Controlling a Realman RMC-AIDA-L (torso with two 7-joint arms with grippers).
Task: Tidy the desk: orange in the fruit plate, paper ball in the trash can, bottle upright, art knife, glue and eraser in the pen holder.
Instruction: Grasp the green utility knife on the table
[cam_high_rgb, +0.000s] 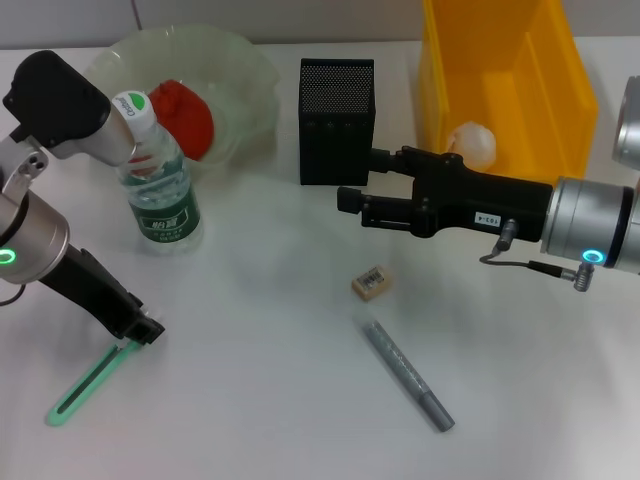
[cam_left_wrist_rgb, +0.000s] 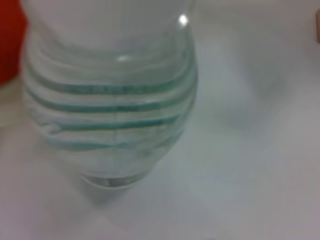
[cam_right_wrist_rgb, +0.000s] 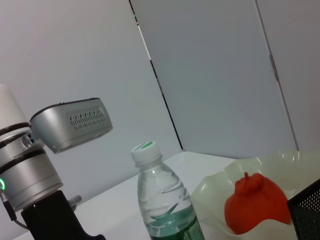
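Observation:
The bottle (cam_high_rgb: 160, 185) stands upright at the left, beside the fruit plate (cam_high_rgb: 255, 75), which holds the orange (cam_high_rgb: 186, 116). The bottle fills the left wrist view (cam_left_wrist_rgb: 110, 100); the right wrist view shows the bottle (cam_right_wrist_rgb: 165, 200), orange (cam_right_wrist_rgb: 257, 202) and plate (cam_right_wrist_rgb: 212, 186). The paper ball (cam_high_rgb: 472, 143) lies in the yellow trash can (cam_high_rgb: 560, 90). The eraser (cam_high_rgb: 370, 282) and the glue (cam_high_rgb: 408, 375) lie on the table in front of the pen holder (cam_high_rgb: 337, 120). The art knife (cam_high_rgb: 85, 385) lies front left. My left gripper (cam_high_rgb: 146, 325) is low at the knife's far end. My right gripper (cam_high_rgb: 362, 180) is open and empty beside the pen holder.
The white table's (cam_high_rgb: 260, 400) front middle holds only the eraser and glue. My left arm's camera housing (cam_high_rgb: 105, 130) is close to the bottle's cap. The pen holder's corner shows in the right wrist view (cam_right_wrist_rgb: 307, 212).

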